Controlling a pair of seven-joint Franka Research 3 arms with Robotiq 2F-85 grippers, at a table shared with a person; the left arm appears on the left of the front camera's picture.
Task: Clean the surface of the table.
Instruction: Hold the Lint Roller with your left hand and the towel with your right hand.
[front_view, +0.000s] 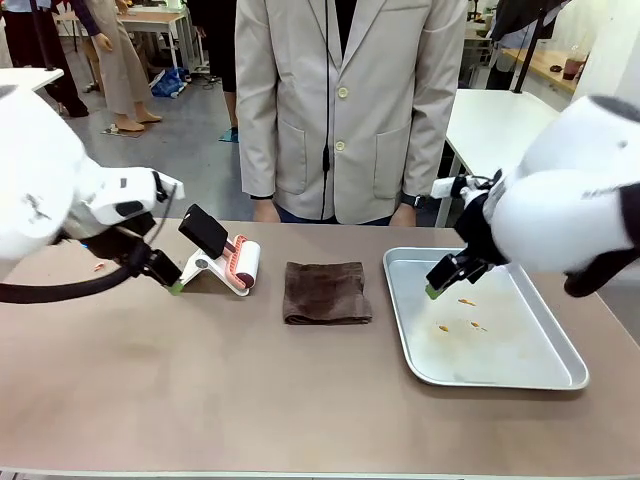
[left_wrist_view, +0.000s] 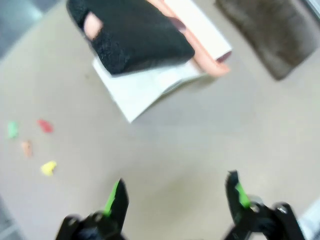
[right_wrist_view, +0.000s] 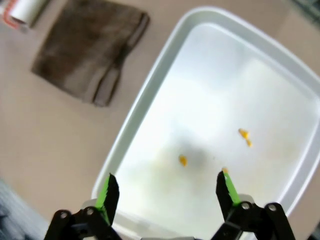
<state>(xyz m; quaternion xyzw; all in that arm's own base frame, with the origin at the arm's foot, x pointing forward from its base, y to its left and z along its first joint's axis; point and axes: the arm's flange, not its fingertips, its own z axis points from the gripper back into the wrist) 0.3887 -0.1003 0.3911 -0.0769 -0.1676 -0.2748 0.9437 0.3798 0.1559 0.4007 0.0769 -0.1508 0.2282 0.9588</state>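
The taupe-brown table (front_view: 200, 380) has a few small coloured scraps (left_wrist_view: 45, 126) lying on it beside a lint roller. The roller (front_view: 243, 262) has a black handle (left_wrist_view: 130, 35) and leans on a white stand (left_wrist_view: 150, 87). My left gripper (front_view: 175, 287) hangs open just left of that stand, low over the bare table (left_wrist_view: 175, 145), fingers (left_wrist_view: 117, 199) apart with nothing between them. My right gripper (front_view: 433, 291) is open above the near-left part of a shiny metal tray (front_view: 500, 375), over orange crumbs (right_wrist_view: 183, 160).
A folded brown cloth (front_view: 326, 292) lies mid-table between roller and tray, also in both wrist views as the cloth (left_wrist_view: 270, 35) and the cloth (right_wrist_view: 85, 50). A person in a beige jacket (front_view: 340, 110) stands at the far edge, hands near it.
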